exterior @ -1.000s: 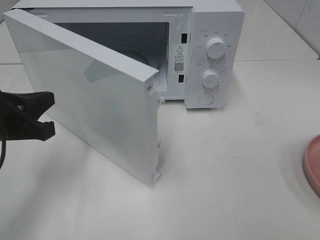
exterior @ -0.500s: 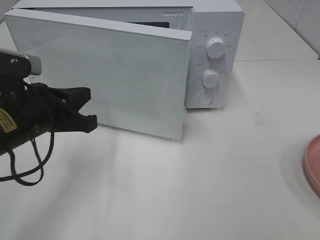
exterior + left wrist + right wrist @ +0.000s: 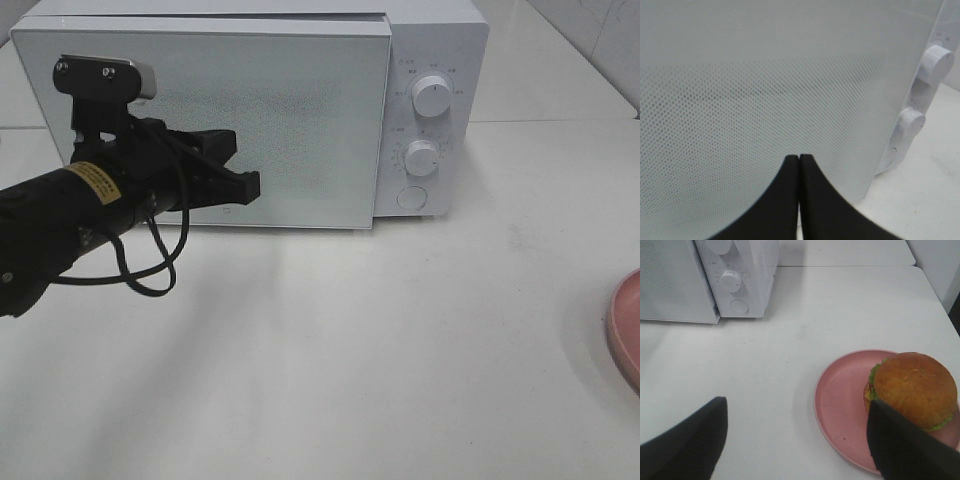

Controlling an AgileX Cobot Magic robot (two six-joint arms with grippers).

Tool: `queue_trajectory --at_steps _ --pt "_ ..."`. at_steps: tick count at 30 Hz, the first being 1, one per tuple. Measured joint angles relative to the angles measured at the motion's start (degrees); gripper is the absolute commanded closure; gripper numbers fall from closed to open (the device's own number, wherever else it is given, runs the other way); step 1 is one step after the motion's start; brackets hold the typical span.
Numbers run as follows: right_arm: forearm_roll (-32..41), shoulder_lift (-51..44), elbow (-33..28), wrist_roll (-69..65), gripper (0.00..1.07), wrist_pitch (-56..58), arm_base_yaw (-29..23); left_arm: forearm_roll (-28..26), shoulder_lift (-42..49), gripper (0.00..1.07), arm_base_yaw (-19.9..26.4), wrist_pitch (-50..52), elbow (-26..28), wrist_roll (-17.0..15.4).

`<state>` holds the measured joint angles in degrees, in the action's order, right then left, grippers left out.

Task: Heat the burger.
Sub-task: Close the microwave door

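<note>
The burger, with a golden-brown bun and green lettuce, sits on a round pink plate on the white table; only the plate's rim shows in the high view. The white microwave stands at the back, its door lying flat against the body. My left gripper is shut and empty, with its fingertips against the door's front. My right gripper is open and empty, hovering above the table just beside the plate and burger.
The microwave has two round knobs and a round button on its right panel. The left arm and its cable reach across the table's left. A tiled wall stands at the back right.
The microwave door has swung from wide open to flat against the body. My left gripper has moved right and back along with it, staying at the door's front.
</note>
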<state>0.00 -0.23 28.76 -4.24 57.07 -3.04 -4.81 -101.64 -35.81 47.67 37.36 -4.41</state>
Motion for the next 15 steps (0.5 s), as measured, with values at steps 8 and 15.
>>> queue_trajectory --at_steps 8,15 --pt "0.00 0.00 0.00 0.00 0.31 0.00 0.00 -0.52 -3.21 1.07 -0.17 -1.89 6.59 -0.17" --pt "0.00 0.00 0.00 0.00 0.31 0.00 0.00 -0.74 -6.07 1.07 -0.17 -4.13 12.55 -0.23"
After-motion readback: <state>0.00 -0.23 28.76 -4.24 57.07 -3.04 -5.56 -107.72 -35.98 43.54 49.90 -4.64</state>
